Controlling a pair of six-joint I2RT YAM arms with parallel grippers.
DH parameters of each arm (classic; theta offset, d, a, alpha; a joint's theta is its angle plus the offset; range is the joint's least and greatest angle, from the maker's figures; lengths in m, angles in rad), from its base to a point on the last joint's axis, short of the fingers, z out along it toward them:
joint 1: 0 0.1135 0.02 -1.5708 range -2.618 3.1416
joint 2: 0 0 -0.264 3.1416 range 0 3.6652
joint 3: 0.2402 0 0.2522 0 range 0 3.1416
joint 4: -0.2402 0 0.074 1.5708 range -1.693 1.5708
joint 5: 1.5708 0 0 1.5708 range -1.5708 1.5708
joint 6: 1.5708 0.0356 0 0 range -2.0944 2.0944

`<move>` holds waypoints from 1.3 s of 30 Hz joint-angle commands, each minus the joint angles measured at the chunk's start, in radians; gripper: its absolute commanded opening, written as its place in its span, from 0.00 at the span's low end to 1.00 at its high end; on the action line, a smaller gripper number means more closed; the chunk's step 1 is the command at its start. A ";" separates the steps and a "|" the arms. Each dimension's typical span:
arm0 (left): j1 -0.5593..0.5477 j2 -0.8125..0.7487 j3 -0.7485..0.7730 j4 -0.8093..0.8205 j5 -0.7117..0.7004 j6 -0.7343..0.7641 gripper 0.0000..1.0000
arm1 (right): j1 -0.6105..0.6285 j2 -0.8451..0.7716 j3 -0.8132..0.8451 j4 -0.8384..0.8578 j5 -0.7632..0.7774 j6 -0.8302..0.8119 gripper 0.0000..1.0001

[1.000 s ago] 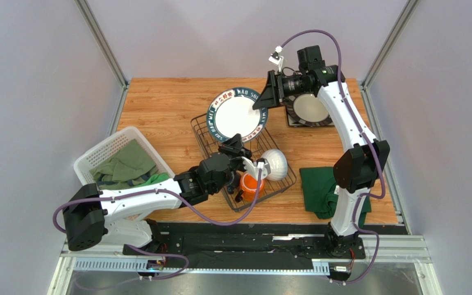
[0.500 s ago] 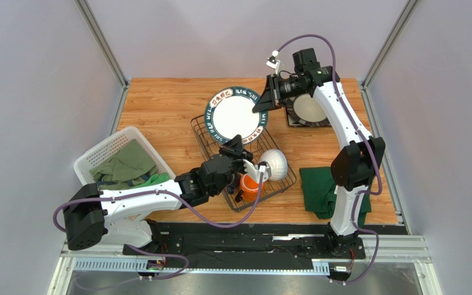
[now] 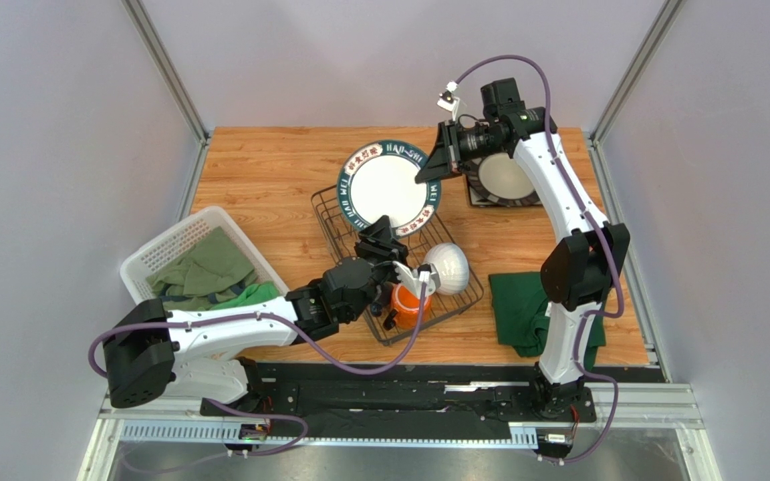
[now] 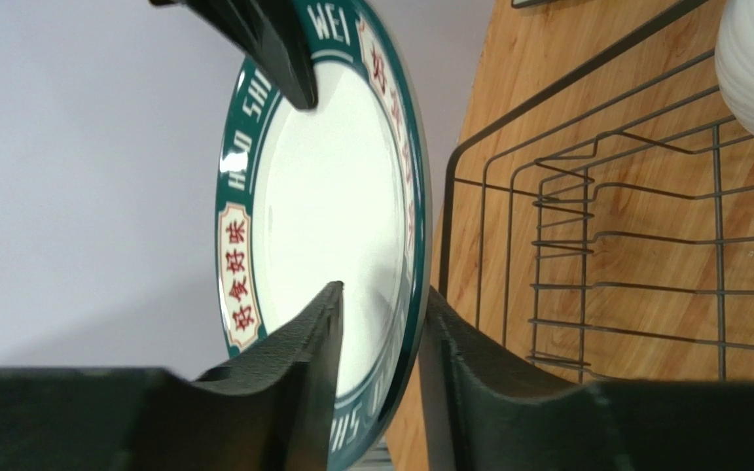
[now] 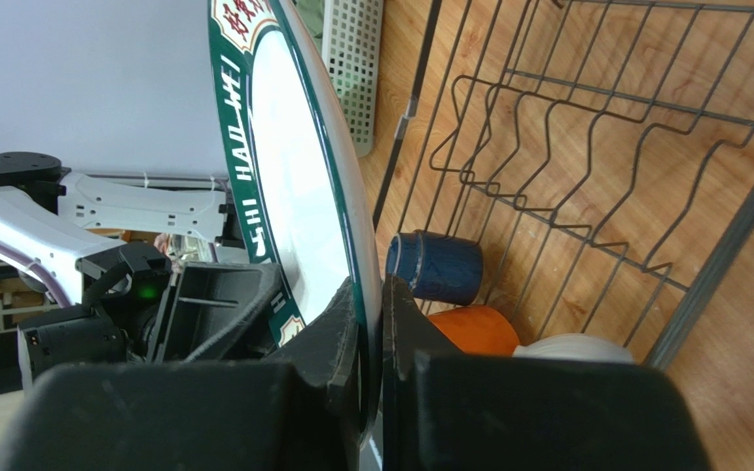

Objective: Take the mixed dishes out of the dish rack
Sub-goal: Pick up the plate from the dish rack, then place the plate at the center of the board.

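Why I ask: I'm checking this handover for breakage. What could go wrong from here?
The right gripper pinches the green-rimmed plate only at its rim, with the left gripper open around the opposite edge, so the plate could pivot or slip. The left fingers straddle that edge; pulling the plate sideways might catch them. The plate sits close to the dish rack, so a swing could strike the wire.

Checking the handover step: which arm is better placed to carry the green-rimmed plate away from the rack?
Right. The right gripper is clamped on the rim of the plate and sits next to the other plate at the back right. The left gripper stands open around the near rim, not gripping.
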 commanded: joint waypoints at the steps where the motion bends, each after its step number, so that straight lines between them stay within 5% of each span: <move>1: -0.001 -0.028 -0.036 0.129 -0.043 0.009 0.46 | -0.036 -0.035 0.037 0.041 -0.056 -0.032 0.00; 18: 0.013 -0.166 -0.119 0.045 -0.080 -0.043 0.75 | -0.229 -0.008 0.075 0.060 -0.071 -0.017 0.00; 39: 0.258 -0.375 -0.022 -0.322 0.078 -0.373 0.75 | -0.556 0.188 0.037 0.248 0.002 0.050 0.00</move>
